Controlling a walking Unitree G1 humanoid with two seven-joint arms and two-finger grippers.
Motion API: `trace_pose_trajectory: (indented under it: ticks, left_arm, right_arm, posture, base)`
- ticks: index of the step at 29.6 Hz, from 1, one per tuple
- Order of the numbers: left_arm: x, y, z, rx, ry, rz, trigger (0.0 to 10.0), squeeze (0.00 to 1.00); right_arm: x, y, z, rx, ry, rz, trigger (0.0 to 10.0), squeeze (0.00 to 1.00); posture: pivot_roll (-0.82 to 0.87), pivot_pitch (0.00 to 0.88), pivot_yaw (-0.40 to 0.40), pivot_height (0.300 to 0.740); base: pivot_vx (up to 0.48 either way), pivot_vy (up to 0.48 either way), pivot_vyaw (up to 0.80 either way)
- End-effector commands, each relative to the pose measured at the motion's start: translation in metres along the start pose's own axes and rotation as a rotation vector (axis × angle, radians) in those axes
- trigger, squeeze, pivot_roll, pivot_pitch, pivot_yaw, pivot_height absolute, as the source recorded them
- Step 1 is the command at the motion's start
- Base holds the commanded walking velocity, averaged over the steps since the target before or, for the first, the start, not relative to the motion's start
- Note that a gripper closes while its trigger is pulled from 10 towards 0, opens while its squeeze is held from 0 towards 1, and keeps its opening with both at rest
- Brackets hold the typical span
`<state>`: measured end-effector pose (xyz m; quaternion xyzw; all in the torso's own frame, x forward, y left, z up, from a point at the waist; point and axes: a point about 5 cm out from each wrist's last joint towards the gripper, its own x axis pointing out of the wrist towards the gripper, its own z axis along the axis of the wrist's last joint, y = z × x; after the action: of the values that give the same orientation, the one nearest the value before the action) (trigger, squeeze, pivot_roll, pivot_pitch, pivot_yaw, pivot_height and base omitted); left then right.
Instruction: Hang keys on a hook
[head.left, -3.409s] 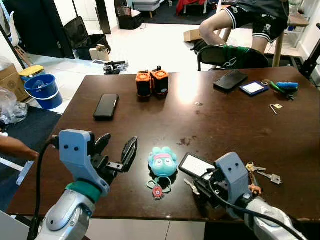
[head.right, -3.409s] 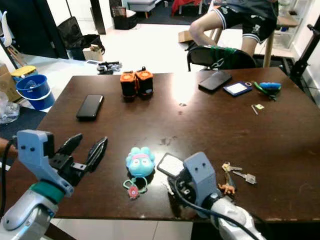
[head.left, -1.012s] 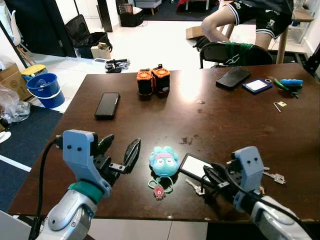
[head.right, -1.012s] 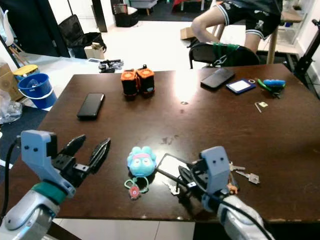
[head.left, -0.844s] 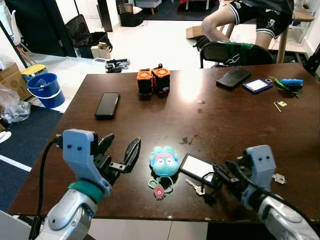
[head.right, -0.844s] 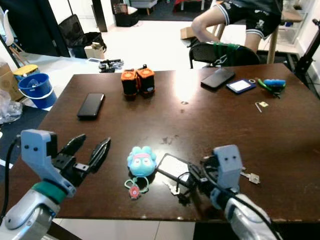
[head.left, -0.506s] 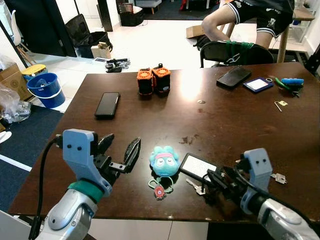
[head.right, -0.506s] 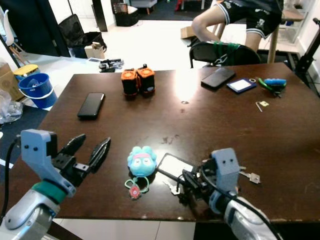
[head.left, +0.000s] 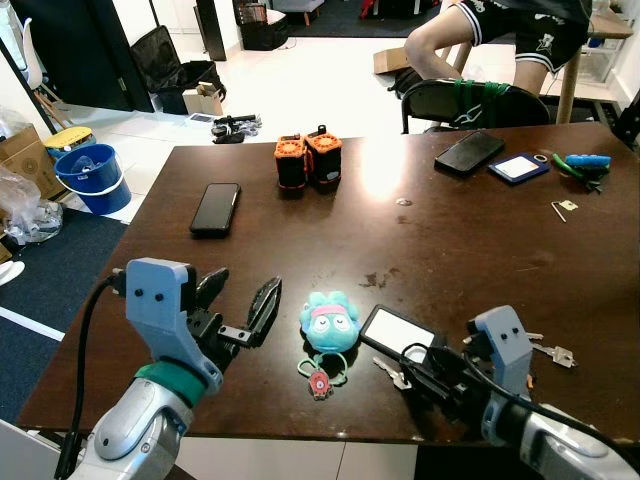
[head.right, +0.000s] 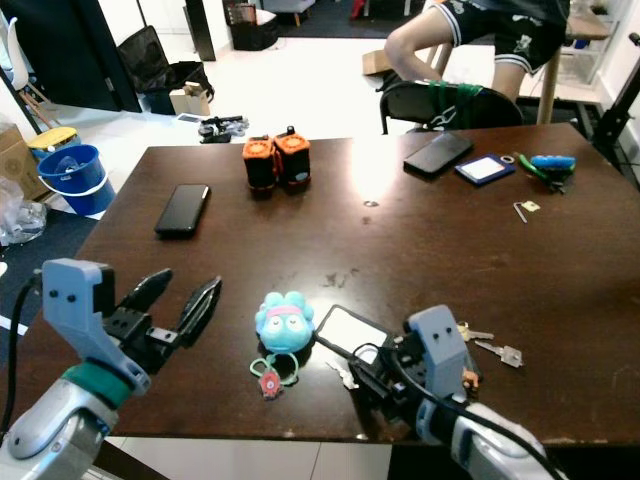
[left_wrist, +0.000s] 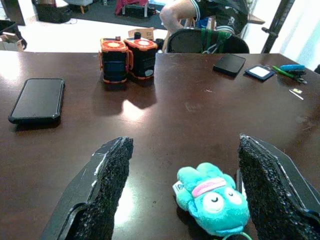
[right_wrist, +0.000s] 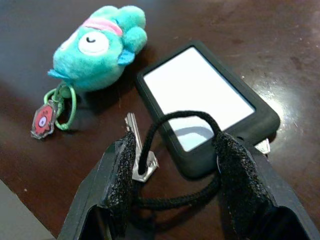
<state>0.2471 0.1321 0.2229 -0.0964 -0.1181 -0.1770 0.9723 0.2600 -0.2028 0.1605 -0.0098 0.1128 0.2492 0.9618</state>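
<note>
A silver key on a black cord loop lies on the dark table, tied to a black card holder with a white face. My right gripper is open, low over the table's near edge, with its fingers on either side of the loop and key. To the right of that arm lies a second bunch of keys. A teal plush keychain with a red charm lies just left of the holder. My left gripper hovers open, left of the plush, holding nothing.
Farther back on the table are a black phone, two orange and black blocks, another phone, a blue card and pliers. A person sits behind the far edge. A blue bucket stands on the floor, left.
My right gripper swung out to the right, then came back left and now straddles the cord loop and key. The left arm has stayed put.
</note>
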Motion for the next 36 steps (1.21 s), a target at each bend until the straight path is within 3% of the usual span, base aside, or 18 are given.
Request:
trace_pose_trajectory:
  ticks: [1, 12, 13, 14, 15, 16, 17, 18, 36]
  left_arm:
    - [-0.0053, 0.0016, -0.0014, -0.002, 0.017, -0.003, 10.0, 0.00]
    - [-0.0064, 0.0008, -0.0013, 0.000, 0.023, -0.008, 10.0, 0.00]
    - [-0.0064, 0.0007, -0.0014, 0.001, 0.024, -0.009, 10.0, 0.00]
    - [-0.0064, 0.0007, -0.0014, 0.001, 0.024, -0.009, 10.0, 0.00]
    - [-0.0063, 0.0007, -0.0014, 0.001, 0.024, -0.010, 10.0, 0.00]
    - [-0.0060, 0.0005, -0.0014, 0.001, 0.025, -0.010, 10.0, 0.00]
    - [-0.0058, 0.0004, -0.0015, 0.001, 0.026, -0.011, 10.0, 0.00]
    - [-0.0055, 0.0002, -0.0016, 0.002, 0.026, -0.012, 10.0, 0.00]
    - [-0.0056, -0.0016, -0.0033, 0.015, 0.038, -0.028, 10.0, 0.00]
  right_arm:
    - [-0.0033, -0.0021, -0.0060, 0.011, 0.018, -0.001, 10.0, 0.00]
    - [-0.0060, -0.0071, -0.0122, 0.024, 0.035, -0.019, 10.0, 0.00]
    - [-0.0056, -0.0067, -0.0129, 0.025, 0.036, -0.018, 4.9, 0.00]
    - [-0.0056, -0.0067, -0.0129, 0.025, 0.036, -0.018, 4.9, 0.00]
    - [-0.0053, -0.0065, -0.0134, 0.026, 0.035, -0.017, 3.9, 0.00]
    - [-0.0048, -0.0057, -0.0133, 0.027, 0.034, -0.015, 1.8, 0.00]
    - [-0.0045, -0.0052, -0.0131, 0.027, 0.033, -0.014, 1.8, 0.00]
    - [-0.0041, -0.0048, -0.0130, 0.027, 0.032, -0.012, 0.2, 0.00]
    - [-0.0028, -0.0022, -0.0126, 0.013, 0.043, 0.006, 0.0, 0.00]
  posture:
    - [-0.17, 0.179, 0.215, 0.740]
    - [-0.16, 0.183, 0.219, 0.740]
    - [-0.16, 0.183, 0.219, 0.740]
    - [-0.16, 0.183, 0.219, 0.740]
    - [-0.16, 0.183, 0.219, 0.740]
    - [-0.16, 0.183, 0.219, 0.740]
    - [-0.16, 0.183, 0.219, 0.740]
    - [-0.16, 0.183, 0.219, 0.740]
    - [-0.16, 0.183, 0.219, 0.740]
  base:
    - [0.000, 0.000, 0.00]
    - [0.000, 0.000, 0.00]
    - [0.000, 0.000, 0.00]
    - [0.000, 0.000, 0.00]
    - [0.000, 0.000, 0.00]
    - [0.000, 0.000, 0.00]
    - [0.000, 0.000, 0.00]
    - [0.000, 0.000, 0.00]
    - [0.000, 0.000, 0.00]
